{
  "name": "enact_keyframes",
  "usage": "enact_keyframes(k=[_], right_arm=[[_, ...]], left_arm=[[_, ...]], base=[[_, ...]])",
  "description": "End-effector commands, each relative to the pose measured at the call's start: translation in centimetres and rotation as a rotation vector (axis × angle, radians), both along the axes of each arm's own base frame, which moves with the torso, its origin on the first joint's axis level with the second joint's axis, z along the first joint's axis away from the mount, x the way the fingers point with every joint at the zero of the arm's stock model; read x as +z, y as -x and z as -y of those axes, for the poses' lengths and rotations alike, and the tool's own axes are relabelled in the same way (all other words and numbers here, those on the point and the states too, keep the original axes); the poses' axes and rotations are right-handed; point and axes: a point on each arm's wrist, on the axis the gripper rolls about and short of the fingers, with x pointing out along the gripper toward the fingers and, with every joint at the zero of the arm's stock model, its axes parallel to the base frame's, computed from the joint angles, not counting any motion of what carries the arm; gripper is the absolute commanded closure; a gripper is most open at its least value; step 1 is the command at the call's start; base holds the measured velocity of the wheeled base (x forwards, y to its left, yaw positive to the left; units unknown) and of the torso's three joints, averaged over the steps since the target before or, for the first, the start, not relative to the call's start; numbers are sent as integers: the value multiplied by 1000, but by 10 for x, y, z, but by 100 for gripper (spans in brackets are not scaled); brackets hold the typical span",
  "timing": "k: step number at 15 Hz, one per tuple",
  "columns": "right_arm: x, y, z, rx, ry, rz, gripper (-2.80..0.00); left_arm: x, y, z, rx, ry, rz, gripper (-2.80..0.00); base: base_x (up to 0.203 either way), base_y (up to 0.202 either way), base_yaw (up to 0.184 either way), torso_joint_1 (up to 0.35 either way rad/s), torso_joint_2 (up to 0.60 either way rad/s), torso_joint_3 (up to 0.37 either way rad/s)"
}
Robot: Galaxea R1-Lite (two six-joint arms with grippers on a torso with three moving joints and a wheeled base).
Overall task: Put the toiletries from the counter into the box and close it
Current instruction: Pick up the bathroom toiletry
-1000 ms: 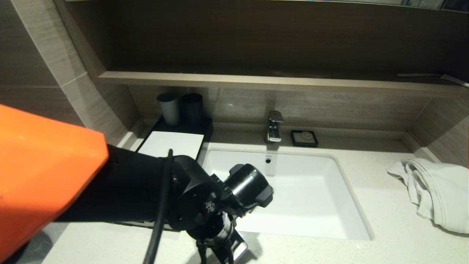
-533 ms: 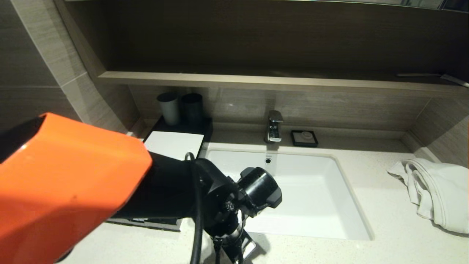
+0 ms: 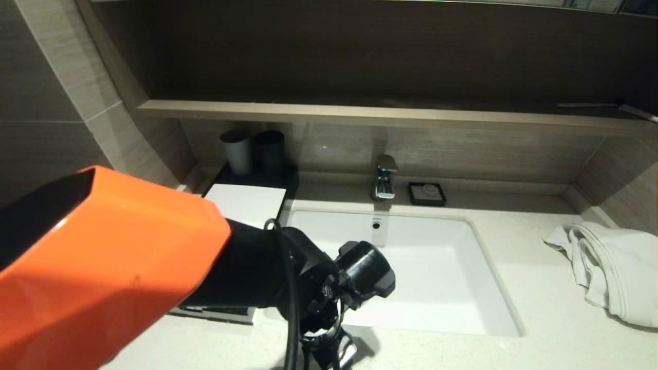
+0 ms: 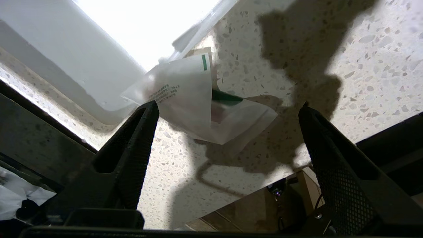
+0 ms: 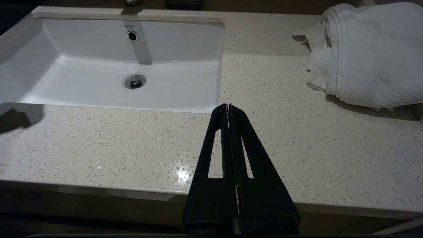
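Left end effector [image 4: 228, 112] spread wide above overlapping toiletry pouches [image 4: 198, 99] on speckled counter [image 4: 347, 59] beside sink [image 4: 99, 49], right end effector [image 5: 228, 106] pressed together, parked over counter front.

Left arm [image 3: 103, 267]: a glossy orange shell is giving way to a matte black forearm and a black cylindrical wrist joint, with a black cable [image 3: 289, 308] looping along it. Left gripper [image 4: 228, 112]: two black tapering fingers [image 4: 132, 148] are showing fine cross-hatched pads. Right gripper [image 5: 228, 107]: matching black fingers are showing long slotted cut-outs.
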Motion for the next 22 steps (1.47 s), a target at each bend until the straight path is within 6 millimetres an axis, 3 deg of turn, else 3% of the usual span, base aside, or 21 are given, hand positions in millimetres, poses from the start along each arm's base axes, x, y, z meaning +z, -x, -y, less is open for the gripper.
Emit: enact_keyframes(k=[1, 22], right_arm=[[0, 0, 0, 0, 0, 0, 0], [0, 0, 0, 0, 0, 0, 0]], left_arm=[[-1, 1, -1, 1, -14, -8, -280], [-11, -1, 0, 7, -53, -28, -280]], base=[[0, 0, 0, 0, 0, 0], [0, 0, 0, 0, 0, 0]])
